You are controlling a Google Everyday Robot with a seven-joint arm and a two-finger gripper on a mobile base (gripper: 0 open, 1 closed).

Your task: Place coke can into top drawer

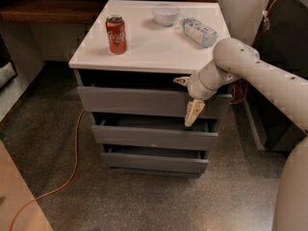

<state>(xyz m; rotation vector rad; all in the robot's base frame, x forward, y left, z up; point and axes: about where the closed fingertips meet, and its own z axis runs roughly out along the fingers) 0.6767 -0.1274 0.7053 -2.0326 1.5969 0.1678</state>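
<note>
One view only showed the scene. In it, the coke can [116, 34] stood upright on the white top of the cabinet [154, 52], near its left front corner, and nothing touched it. A white bowl [165, 14] and a plastic bottle [198, 31] lying on its side were further back on the same top, well apart from the can.

The gripper [190, 100] was at the right part of the top drawer [134, 102], just in front of its grey face and close to its upper edge. The gripper was open. It carried nothing.

A dark gap showed above the drawer's face, so the drawer seemed pulled out only a little, not enough for a can, in my judgement. The opening looked like the step in hand. Picking up the can and putting it inside were both not yet done.
</note>
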